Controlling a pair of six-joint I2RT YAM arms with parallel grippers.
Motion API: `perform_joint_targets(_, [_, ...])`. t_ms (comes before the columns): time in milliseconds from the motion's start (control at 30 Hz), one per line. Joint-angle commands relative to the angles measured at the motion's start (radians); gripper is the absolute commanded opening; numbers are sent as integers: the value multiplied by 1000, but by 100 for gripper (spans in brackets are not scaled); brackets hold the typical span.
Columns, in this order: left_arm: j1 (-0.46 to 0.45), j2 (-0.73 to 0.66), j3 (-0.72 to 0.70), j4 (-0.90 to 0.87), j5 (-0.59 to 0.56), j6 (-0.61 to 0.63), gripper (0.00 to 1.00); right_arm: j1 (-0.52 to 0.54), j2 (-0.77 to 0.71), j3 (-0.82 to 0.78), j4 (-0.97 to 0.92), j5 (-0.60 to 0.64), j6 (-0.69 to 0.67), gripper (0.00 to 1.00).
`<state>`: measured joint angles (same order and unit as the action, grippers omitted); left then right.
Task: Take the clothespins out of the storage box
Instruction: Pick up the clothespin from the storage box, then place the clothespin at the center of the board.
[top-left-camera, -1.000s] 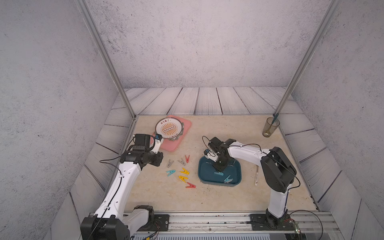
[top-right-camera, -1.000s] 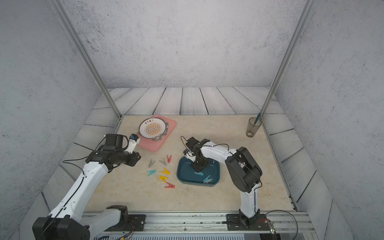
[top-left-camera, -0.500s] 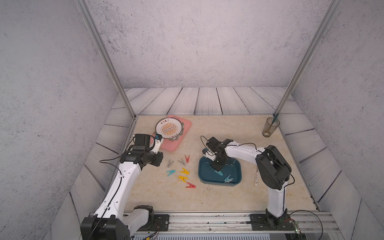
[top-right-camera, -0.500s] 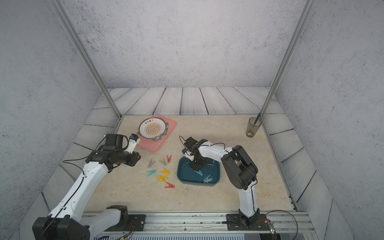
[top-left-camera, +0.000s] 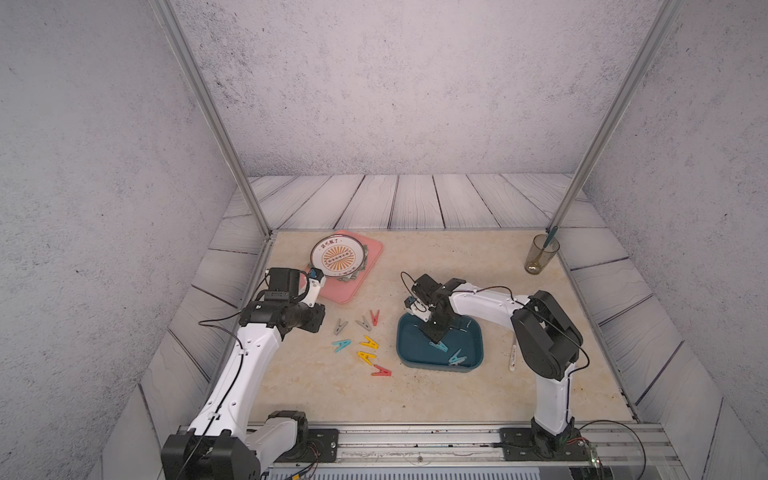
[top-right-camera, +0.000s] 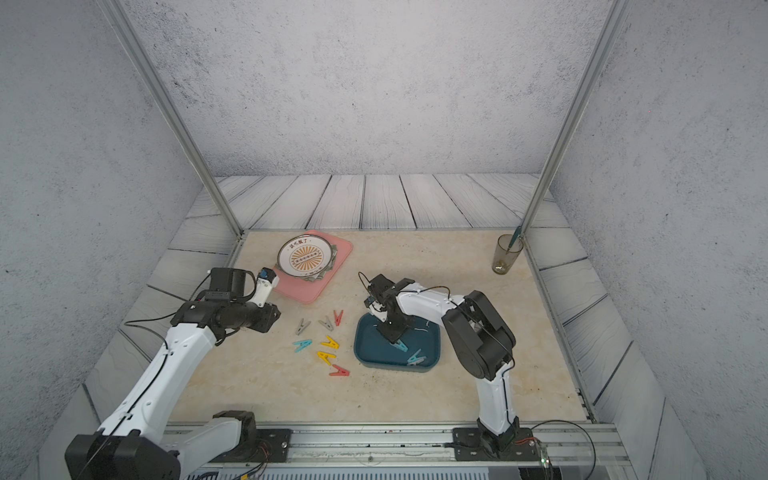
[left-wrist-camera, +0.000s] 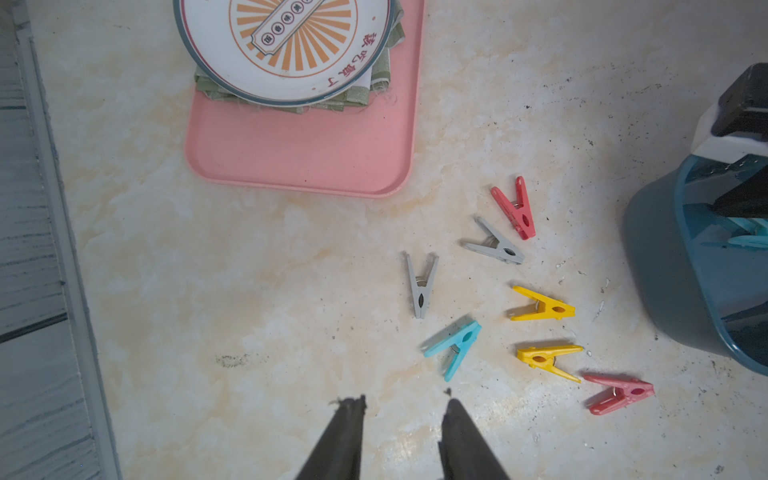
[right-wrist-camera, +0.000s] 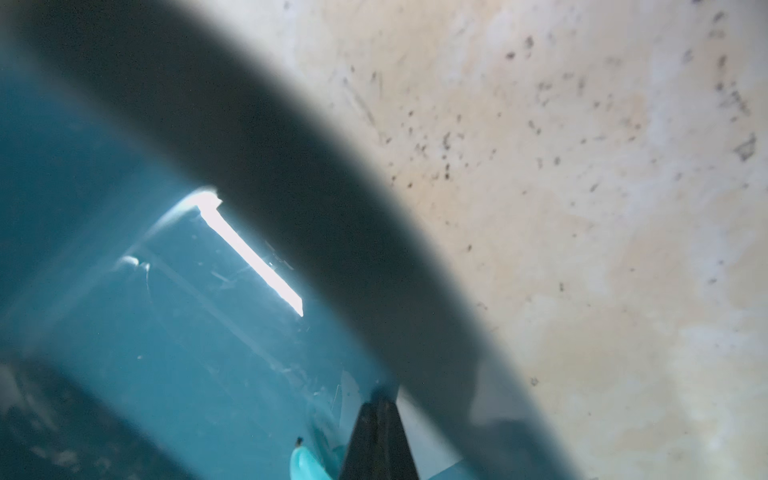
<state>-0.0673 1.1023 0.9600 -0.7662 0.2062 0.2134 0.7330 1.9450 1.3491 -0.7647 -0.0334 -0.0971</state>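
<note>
The dark teal storage box (top-left-camera: 440, 365) (top-right-camera: 395, 365) sits at the table's middle right, and two teal clothespins (top-left-camera: 438, 345) (top-left-camera: 456, 358) lie in it. My right gripper (top-left-camera: 432, 332) (right-wrist-camera: 380, 403) reaches down into the box with its jaws shut tip to tip. One teal clothespin (right-wrist-camera: 305, 463) lies against the side of its fingers, and nothing shows between them. Several clothespins (top-left-camera: 365, 343) (left-wrist-camera: 540, 309) in red, grey, yellow and teal are scattered on the table left of the box. My left gripper (left-wrist-camera: 405, 405) hovers open and empty above the table near them.
A pink tray (top-left-camera: 353, 291) with a round plate (top-left-camera: 337, 255) stands at the back left. A white-handled utensil (top-left-camera: 513, 357) lies right of the box. A glass (top-left-camera: 541, 257) stands at the back right corner beside a metal post.
My right gripper has sunk lower into the box and its jaws have closed. The left arm and the clothespins on the table have not moved.
</note>
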Motion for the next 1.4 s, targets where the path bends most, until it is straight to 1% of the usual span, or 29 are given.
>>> perform_joint_targets(0, [11,-1,-4,0,-4,10,37,4,-125,16,-39,-15,11,0])
perform_joint_targets(100, [12,-5,0,-1,-5,7,37,3,-164,42,-60,-52,18,0])
perform_joint_targets(200, [14,-10,1,-1,-5,7,37,15,-192,69,-59,-137,35,0])
perform_joint_targets(333, [18,-18,3,-8,-12,7,37,64,-189,138,-74,-173,51,0])
perform_joint_targets(467, [39,-28,-8,-6,-4,3,37,162,-135,235,-64,-240,62,0])
perform_joint_targets(600, [81,-30,-21,-2,18,-8,37,255,-27,350,-38,-302,83,0])
perform_joint_targets(800, [147,-36,-37,0,28,-12,37,350,147,481,-2,-310,88,0])
perform_joint_targets(933, [151,-48,-38,1,20,-10,37,372,248,550,-4,-281,95,0])
perform_joint_targets(1033, [150,-50,-32,3,27,-15,37,373,302,569,-2,-255,109,0])
perform_joint_targets(1200, [151,-49,-23,18,57,-22,37,373,351,573,-4,-243,129,0])
perform_joint_targets(1367, [151,-22,11,16,72,-22,37,373,359,570,0,-253,138,5])
